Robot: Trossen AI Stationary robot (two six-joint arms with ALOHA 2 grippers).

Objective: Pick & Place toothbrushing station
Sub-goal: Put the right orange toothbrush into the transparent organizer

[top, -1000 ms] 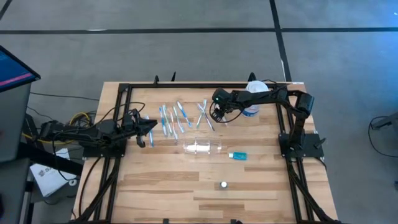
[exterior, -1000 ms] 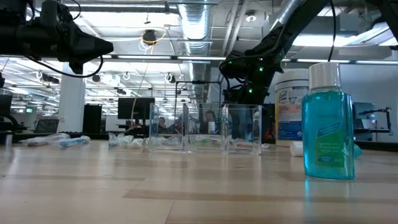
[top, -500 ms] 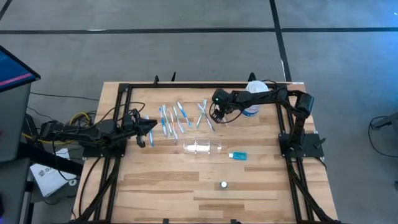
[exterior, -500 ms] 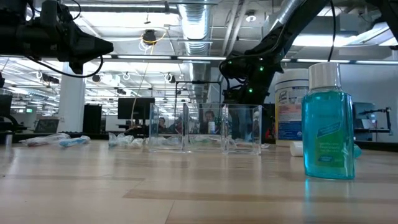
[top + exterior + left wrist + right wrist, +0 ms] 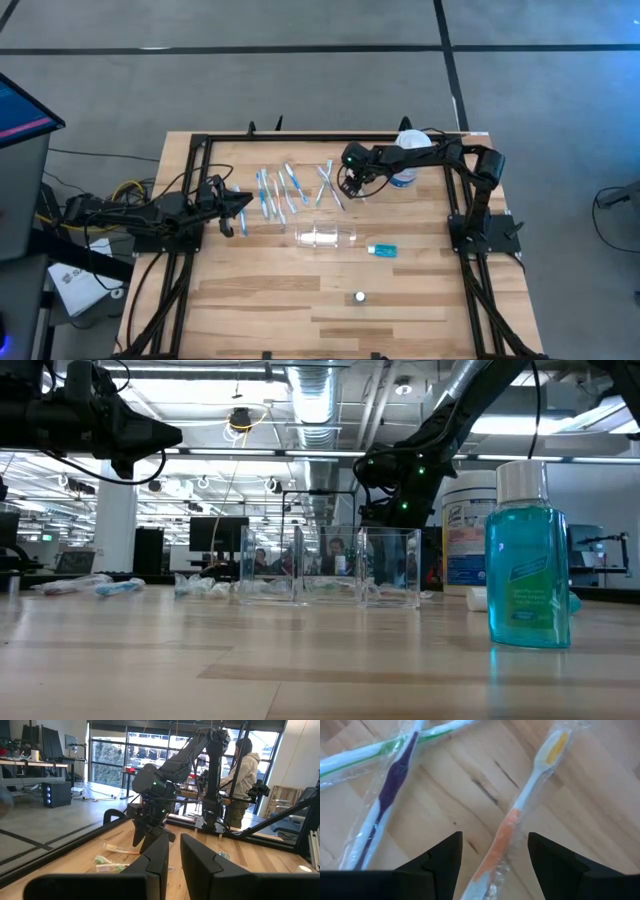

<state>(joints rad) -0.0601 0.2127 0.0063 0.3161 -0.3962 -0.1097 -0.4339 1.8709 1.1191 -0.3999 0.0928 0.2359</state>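
Observation:
Several wrapped toothbrushes (image 5: 290,188) lie loose on the wooden table's far middle. My right gripper (image 5: 350,187) hangs open over their right end, pointing steeply down. In the right wrist view its fingers (image 5: 440,862) stand on either side of an orange-handled toothbrush (image 5: 530,790); whether they touch it cannot be told. A purple-handled one (image 5: 390,785) lies beside it. A clear plastic container (image 5: 325,237) and a small teal bottle with a white cap (image 5: 382,250) lie nearer the middle. My left gripper (image 5: 244,203) waits at the left, level, its fingers a narrow slit apart and nothing between them.
A large white tub (image 5: 408,163) stands at the far right, close behind my right arm. A teal bottle with a white cap (image 5: 527,560) stands upright near the front edge. A black frame (image 5: 200,140) runs round the table's far part. A person stands beyond the table.

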